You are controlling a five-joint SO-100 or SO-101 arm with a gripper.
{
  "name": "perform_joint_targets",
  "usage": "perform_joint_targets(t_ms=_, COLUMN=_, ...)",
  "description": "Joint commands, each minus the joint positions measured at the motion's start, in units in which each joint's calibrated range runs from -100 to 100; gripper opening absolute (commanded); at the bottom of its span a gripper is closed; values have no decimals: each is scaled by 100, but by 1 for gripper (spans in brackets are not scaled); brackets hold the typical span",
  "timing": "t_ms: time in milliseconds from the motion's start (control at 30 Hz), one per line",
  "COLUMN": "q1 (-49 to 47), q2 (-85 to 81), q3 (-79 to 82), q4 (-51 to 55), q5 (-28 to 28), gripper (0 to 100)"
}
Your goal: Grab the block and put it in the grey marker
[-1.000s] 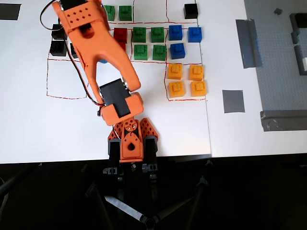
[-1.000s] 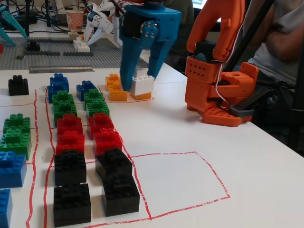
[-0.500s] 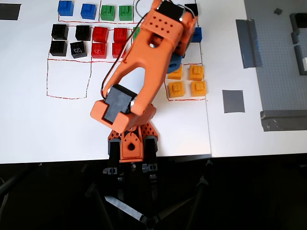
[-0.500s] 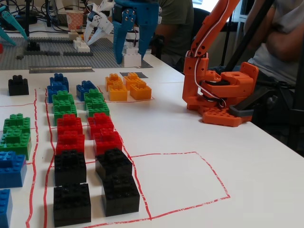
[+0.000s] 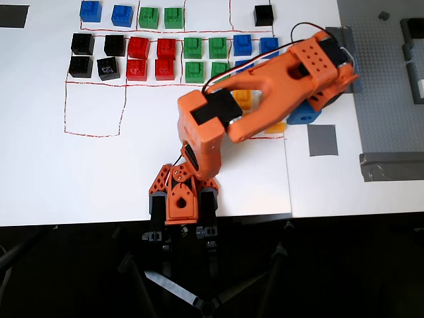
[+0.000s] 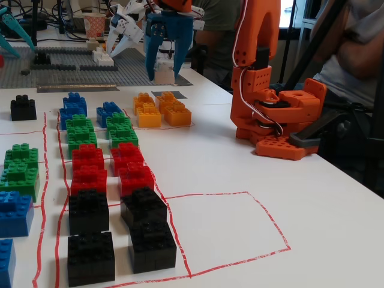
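I am reading the fixed view from left to right. On the far left, a lone black brick is sitting by itself on the white table. Next to it, rows of blue bricks, green bricks, red bricks and black bricks are lying inside red drawn lines. A little further right, yellow bricks are sitting in a small cluster.

Behind the yellow cluster, the blue gripper is hanging fingers-down, and I am seeing the block pinched between its jaws, low over the table. The grey marker is lying just in front of it as a thin dark patch; I cannot tell whether the block is touching the table. To the right, the orange arm base is standing on the white surface.

In the overhead view, the orange arm is reaching to the right, and its blue gripper is showing only partly under the wrist; the block is hidden here. The grey marker is lying just right of and below the gripper, beside the grey baseplate.
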Motion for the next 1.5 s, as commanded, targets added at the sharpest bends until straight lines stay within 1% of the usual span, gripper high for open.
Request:
perform_joint_targets(t_ms=0, q1=360, q2=-30, q3=-948, q4=-114, q5=181, gripper=0)
perform_joint_targets(t_ms=400, q1=1366, q2=1688, q3=-2854, q4=-285, q5=684, gripper=0)
perform_joint_targets(t_ms=700, q1=1674, q2=2785, q3=-3590, q4=-579, q5=708, gripper=0)
perform_joint_targets(t_ms=833, q1=1666, q2=3105, q3=-3726, q4=-718, q5=659, gripper=3)
perform_joint_targets(t_ms=900, q1=1666, q2=3182, q3=-3708, q4=-783, q5=659, gripper=10)
perform_joint_targets(t_ms=967, q1=1691, q2=3208, q3=-3680, q4=-800, q5=694, gripper=20)
perform_joint_targets(t_ms=1067, q1=1749, q2=3200, q3=-3626, q4=-800, q5=772, gripper=27)
perform_joint_targets(t_ms=1200, q1=1824, q2=3156, q3=-3617, q4=-702, q5=864, gripper=35)
perform_joint_targets(t_ms=1300, q1=1849, q2=3105, q3=-3844, q4=-245, q5=938, gripper=40)
perform_joint_targets(t_ms=1467, q1=1816, q2=2880, q3=-4216, q4=498, q5=962, gripper=43)
